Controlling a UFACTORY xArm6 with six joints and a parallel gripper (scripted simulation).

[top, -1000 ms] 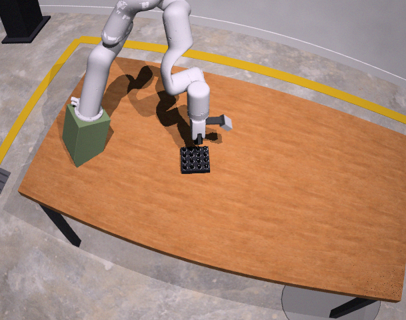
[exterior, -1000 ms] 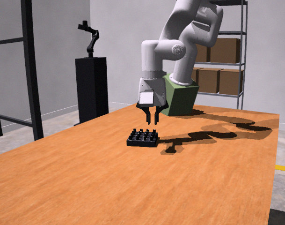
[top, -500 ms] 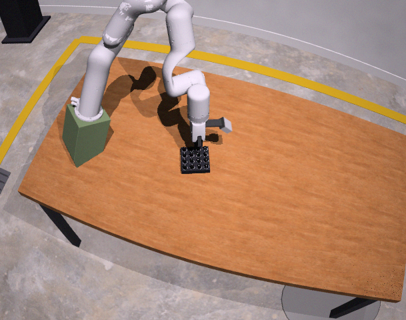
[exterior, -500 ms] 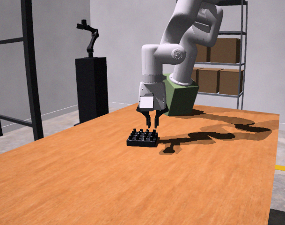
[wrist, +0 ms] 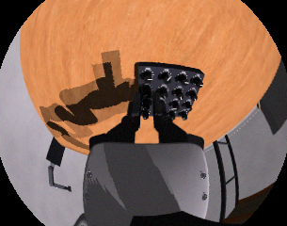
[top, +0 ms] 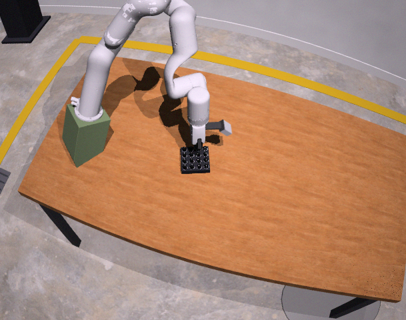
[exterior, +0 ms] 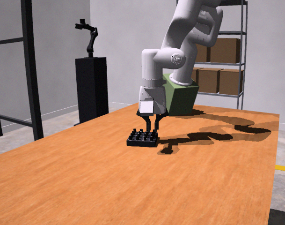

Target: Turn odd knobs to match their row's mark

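The black knob box (top: 195, 159) stands on its feet on the wooden table; it also shows in the exterior view (exterior: 142, 139) and in the wrist view (wrist: 171, 90). Its knobs are small and dark, and their white lines and printed names are too small to read. My gripper (top: 199, 146) points straight down over the row of the box nearest the arm's base. Its fingertips (exterior: 152, 131) are down at knob height with a narrow gap between them, one on each side of a knob (wrist: 150, 108). The fingers do not grip the knob.
The arm's green base block (top: 85, 134) stands at the table's far left. A black pedestal with a small arm (exterior: 91, 87) and a shelf with cardboard boxes (exterior: 219, 65) stand off the table.
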